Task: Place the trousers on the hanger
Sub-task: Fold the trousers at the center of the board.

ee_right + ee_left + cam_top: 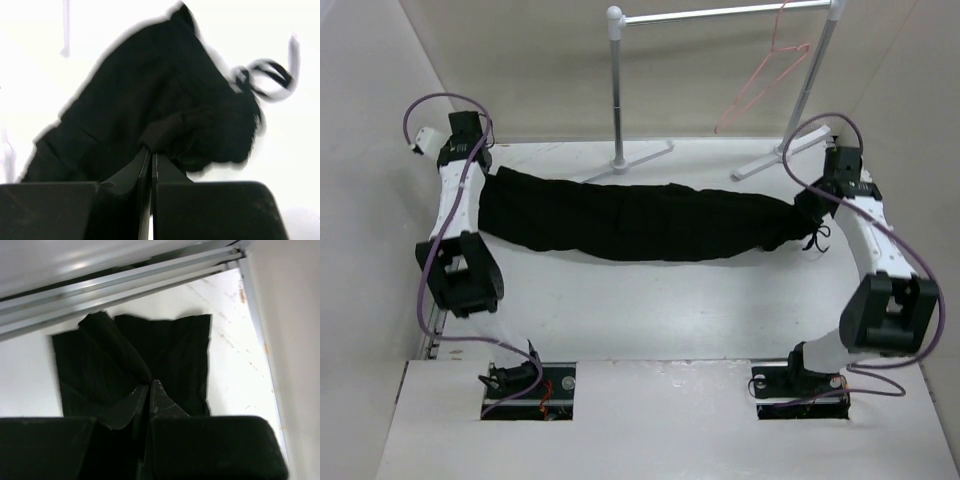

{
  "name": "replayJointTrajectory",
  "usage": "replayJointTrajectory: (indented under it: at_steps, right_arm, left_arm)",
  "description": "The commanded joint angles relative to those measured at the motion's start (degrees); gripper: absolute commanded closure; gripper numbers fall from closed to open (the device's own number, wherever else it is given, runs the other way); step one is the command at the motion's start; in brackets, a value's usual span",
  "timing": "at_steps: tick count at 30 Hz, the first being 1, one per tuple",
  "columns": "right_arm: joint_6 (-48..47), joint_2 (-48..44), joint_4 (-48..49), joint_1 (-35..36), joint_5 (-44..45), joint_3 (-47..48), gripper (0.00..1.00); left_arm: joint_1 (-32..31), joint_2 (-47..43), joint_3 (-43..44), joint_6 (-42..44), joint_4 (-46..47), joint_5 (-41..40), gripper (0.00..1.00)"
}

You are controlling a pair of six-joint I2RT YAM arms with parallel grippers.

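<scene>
Top cam overhead; wrist cams near trousers (640, 220).

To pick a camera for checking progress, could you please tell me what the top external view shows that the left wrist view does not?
Only top external: the pink hanger hanging on the white rack, and the right gripper at the other end of the trousers. Only left wrist: the left gripper pinching a fold of cloth, seen up close. Both: the black trousers on the white table.
</scene>
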Motion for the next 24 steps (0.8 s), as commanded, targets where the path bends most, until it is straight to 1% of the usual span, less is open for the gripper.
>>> replayJointTrajectory:
  at_steps: [1, 5, 7, 8, 9, 10, 11, 12, 13, 14, 16, 19, 20, 21, 23, 24]
  right_arm:
    - [-1.1, 9.6, 4.6, -1.5, -0.2, 11.2, 0.96]
    - [-0.7, 24.4, 2.6, -1.1, -0.2, 26.7, 0.96]
    - [-0.1, 31.8, 1.2, -1.0, 0.0, 34.8, 0.94]
    - [0.8, 34.5, 1.2, -0.8, 0.3, 38.0, 0.92]
    - [1.6, 37.1, 1.4, -0.5, 0.4, 40.9, 0.86]
    - [2.3, 39.1, 1.5, -0.2, -0.2, 43.5, 0.74]
    - [2.7, 40.3, 1.4, 0.3, -0.8, 45.6, 0.6]
    - [2.6, 40.8, 1.2, 0.7, -1.7, 46.7, 0.49]
    - [2.4, 40.4, 1.4, 1.2, -2.4, 46.3, 0.43]
    - [1.7, 39.1, 1.7, 2.0, -2.5, 44.7, 0.4]
    - [0.1, 34.7, 3.3, 3.0, -1.8, 38.7, 0.36]
    - [0.3, 24.4, 10.1, 3.6, -1.2, 23.4, 0.37]
    - [0.9, 20.8, 12.7, 3.6, -1.1, 17.8, 0.4]
    - [1.8, 17.6, 14.7, 3.6, -1.5, 12.9, 0.47]
    - [3.8, 13.0, 17.2, 3.3, -2.3, 5.8, 0.73]
    - [5.1, 11.2, 18.1, 3.2, -3.1, 2.6, 0.84]
  left_arm:
    - [-0.7, 7.5, 12.2, 3.6, 3.2, -3.0, 1.0]
    - [-0.9, 20.5, 24.8, 4.8, 2.4, -2.3, 1.0]
    - [-1.4, 26.6, 31.4, 6.4, 2.8, -0.7, 0.96]
    - [-1.6, 29.3, 34.4, 7.6, 3.0, 0.6, 0.92]
    - [-1.8, 31.5, 36.7, 8.4, 3.1, 2.0, 0.82]
    - [-2.0, 32.8, 38.6, 9.2, 2.4, 3.3, 0.71]
    - [-2.0, 32.7, 38.4, 9.8, 2.3, 4.3, 0.63]
    - [-2.0, 31.2, 36.3, 10.1, 2.2, 4.7, 0.57]
    - [-2.0, 28.6, 32.6, 10.5, 3.0, 4.8, 0.52]
    - [-1.7, 25.5, 28.0, 10.6, 3.4, 4.8, 0.48]
    - [-0.6, 17.9, 15.8, 10.1, 5.9, 5.2, 0.47]
    - [0.8, 5.7, -3.6, 7.9, 10.8, 6.1, 0.46]
    - [1.0, 2.2, -9.4, 6.1, 12.2, 7.4, 0.46]
    - [1.4, -0.7, -14.6, 4.3, 13.4, 9.6, 0.45]
    - [2.4, -5.3, -23.9, 0.1, 16.0, 15.3, 0.45]
    - [2.9, -6.9, -27.5, -2.1, 17.4, 17.8, 0.44]
